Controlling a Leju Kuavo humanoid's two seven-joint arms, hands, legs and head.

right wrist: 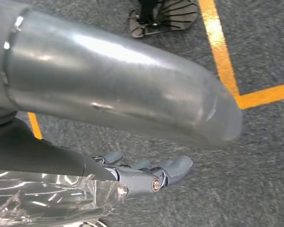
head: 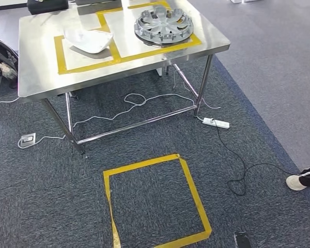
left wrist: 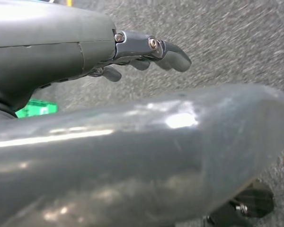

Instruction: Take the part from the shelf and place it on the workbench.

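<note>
The steel workbench (head: 40, 51) stands ahead, marked with yellow tape boxes. A silver wheel cover (head: 164, 25) lies in the right box and a white curved part (head: 89, 39) in the left box. My left hand (left wrist: 147, 52) hangs over grey carpet, its fingers stretched out and apart from the thick thumb, with nothing between them. My right hand (right wrist: 151, 175) also hangs over carpet, fingers straight and holding nothing. Crinkled clear plastic (right wrist: 51, 198) shows beside its wrist, on the outer side of the fingers; I cannot tell what it is.
A yellow tape square (head: 194, 188) marks the carpet in front of the bench. White cables and a power strip (head: 216, 123) lie under and beside the bench legs. A person's shoe (head: 301, 181) is at the right edge. A black bag (head: 1, 57) sits left.
</note>
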